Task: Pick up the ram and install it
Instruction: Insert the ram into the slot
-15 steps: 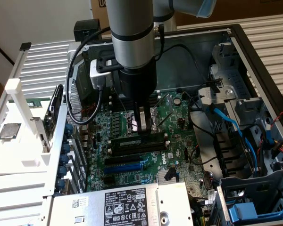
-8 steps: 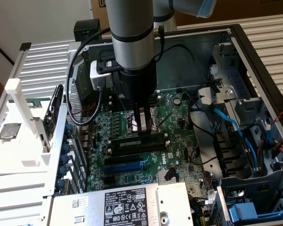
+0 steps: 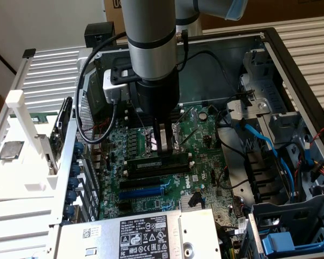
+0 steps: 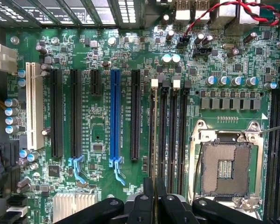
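Observation:
My gripper (image 3: 163, 150) reaches down into the open computer case over the motherboard (image 3: 200, 135). It is shut on the ram (image 3: 151, 161), a long dark stick with white labels. The stick stands on edge along the memory slots (image 3: 156, 168), just in front of the processor socket. In the wrist view the ram (image 4: 154, 140) shows edge-on as a thin line over the outermost slot, the one with a white end clip (image 4: 154, 83). The fingertips (image 4: 148, 198) pinch it near its middle. I cannot tell whether it is pressed fully into the slot.
The open processor socket (image 4: 224, 168) lies beside the memory slots. Black and blue expansion slots (image 4: 114, 116) lie on the other side. A power supply (image 3: 146, 234) sits near the front, blue cables (image 3: 270, 148) and drive bays on the exterior view's right, a white rack holding a silver chip (image 3: 11, 151) on its left.

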Available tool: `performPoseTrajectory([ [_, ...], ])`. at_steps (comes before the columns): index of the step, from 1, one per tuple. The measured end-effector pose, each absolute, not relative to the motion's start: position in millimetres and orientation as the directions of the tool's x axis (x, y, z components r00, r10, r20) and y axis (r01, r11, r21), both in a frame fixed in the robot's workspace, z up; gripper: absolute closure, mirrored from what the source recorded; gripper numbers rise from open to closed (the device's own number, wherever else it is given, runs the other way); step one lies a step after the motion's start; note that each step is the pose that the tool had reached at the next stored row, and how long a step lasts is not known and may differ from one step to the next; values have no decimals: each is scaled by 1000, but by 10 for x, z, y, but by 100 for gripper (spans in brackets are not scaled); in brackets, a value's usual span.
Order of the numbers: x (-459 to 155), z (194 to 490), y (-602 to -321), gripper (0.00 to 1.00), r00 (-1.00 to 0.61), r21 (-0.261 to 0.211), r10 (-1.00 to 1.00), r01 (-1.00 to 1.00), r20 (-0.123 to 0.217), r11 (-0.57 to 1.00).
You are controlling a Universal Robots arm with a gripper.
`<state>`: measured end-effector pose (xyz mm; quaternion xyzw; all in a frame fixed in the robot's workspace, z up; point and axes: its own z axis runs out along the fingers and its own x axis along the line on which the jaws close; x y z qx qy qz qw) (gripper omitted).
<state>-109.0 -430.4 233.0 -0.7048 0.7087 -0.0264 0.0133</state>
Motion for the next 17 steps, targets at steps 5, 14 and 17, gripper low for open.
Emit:
performPoseTrajectory([
  [5, -1090, 2327, -4303, 87, -7, -56, -1000, -998, 18, 6],
  [14, -1090, 2318, -4298, 87, -6, -56, -1000, -998, 18, 5],
  [17, -1091, 2317, -4298, 87, -6, -56, -1000, -998, 18, 5],
])
